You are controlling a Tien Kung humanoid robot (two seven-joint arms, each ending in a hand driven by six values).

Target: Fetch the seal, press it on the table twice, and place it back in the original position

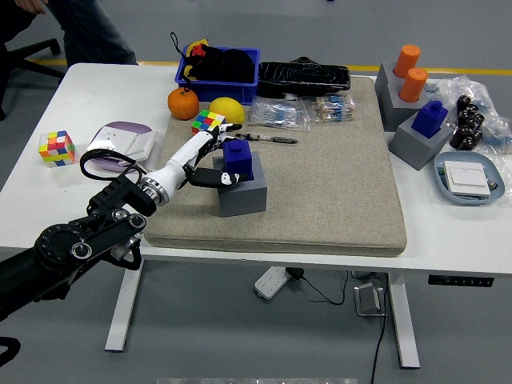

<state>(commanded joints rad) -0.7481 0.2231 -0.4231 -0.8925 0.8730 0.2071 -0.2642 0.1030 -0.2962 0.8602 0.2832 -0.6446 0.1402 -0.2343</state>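
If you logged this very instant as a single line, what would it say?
phase: grasping seal | left hand: fingers around blue seal | seal: seated in grey holder on mat | right hand: out of view

An orange (183, 102) and a lemon (226, 109) are set before a blue bin (242, 82). Two orange cylinders (410, 72) are seen far right.
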